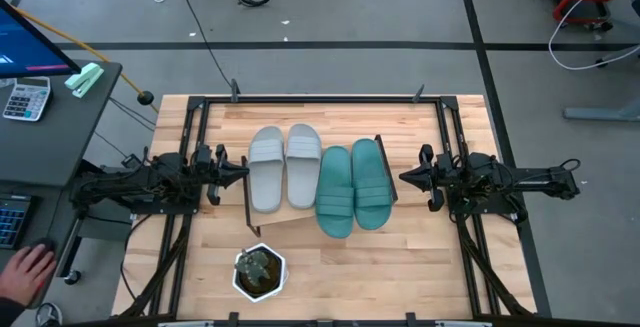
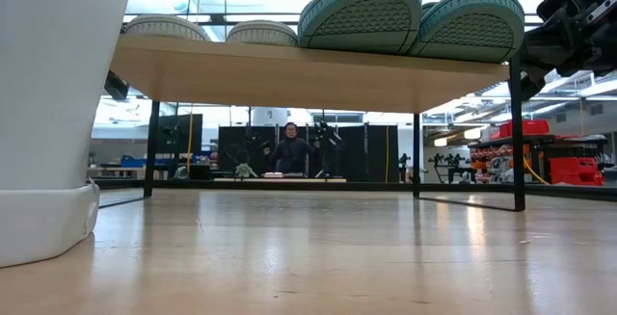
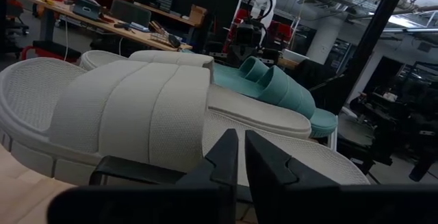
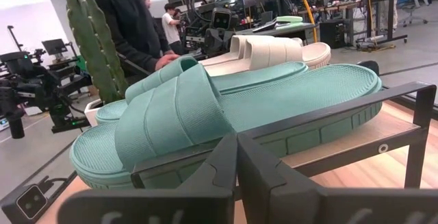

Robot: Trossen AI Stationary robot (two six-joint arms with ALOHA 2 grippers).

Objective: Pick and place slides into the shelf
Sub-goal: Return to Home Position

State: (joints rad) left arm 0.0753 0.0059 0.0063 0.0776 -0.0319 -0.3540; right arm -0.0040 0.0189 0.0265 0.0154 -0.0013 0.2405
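A: So, where are the slides found?

B: All four are seen lying on the shelf (image 2: 289,72), side by side and strap up. The grey slides (image 1: 266,172) are placed toward the left arm, the teal slides (image 1: 336,192) toward the right. The teal pair is set slightly askew, with its ends jutting past the board's edge.

A: And how are the grippers held?

B: The left gripper (image 1: 243,172) is stopped just beside the shelf's grey end, with its fingers drawn nearly together and nothing held between them. The right gripper (image 1: 403,176) is stopped just off the teal end, likewise closed and empty.

A: What else is seen on the table (image 1: 420,257)?

B: A potted plant (image 1: 260,272) is stood near the front edge, apart from the shelf.
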